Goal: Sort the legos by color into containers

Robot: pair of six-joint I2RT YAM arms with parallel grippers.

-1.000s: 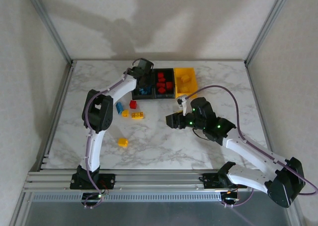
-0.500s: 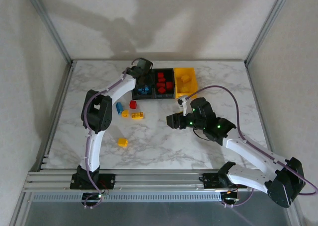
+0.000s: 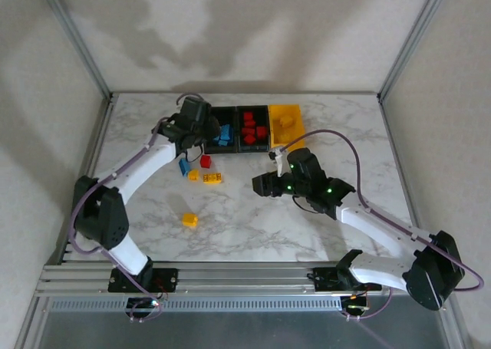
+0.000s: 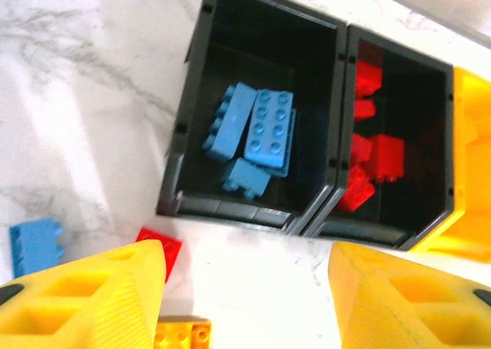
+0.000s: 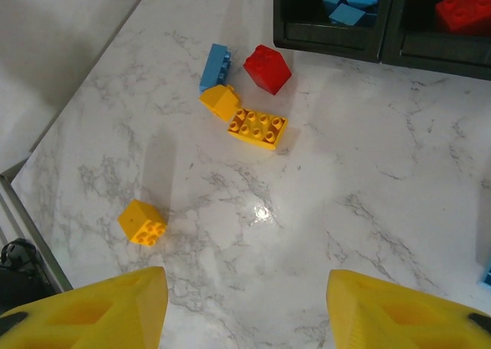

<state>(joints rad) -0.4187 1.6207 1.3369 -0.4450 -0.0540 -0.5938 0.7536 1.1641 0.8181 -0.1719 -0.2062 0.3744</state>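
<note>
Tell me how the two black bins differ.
The left black bin holds blue bricks; the middle black bin holds red bricks. The left black bin sits at the end of the row, while the middle black bin stands between it and the yellow bin. Both are black, open-topped, rectangular and joined side by side.

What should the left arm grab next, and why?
Probably the small red plastic brick: the open, empty left gripper hangs right by it, and it lies loose on the marble table, outside the black plastic bin holding red bricks.
</note>
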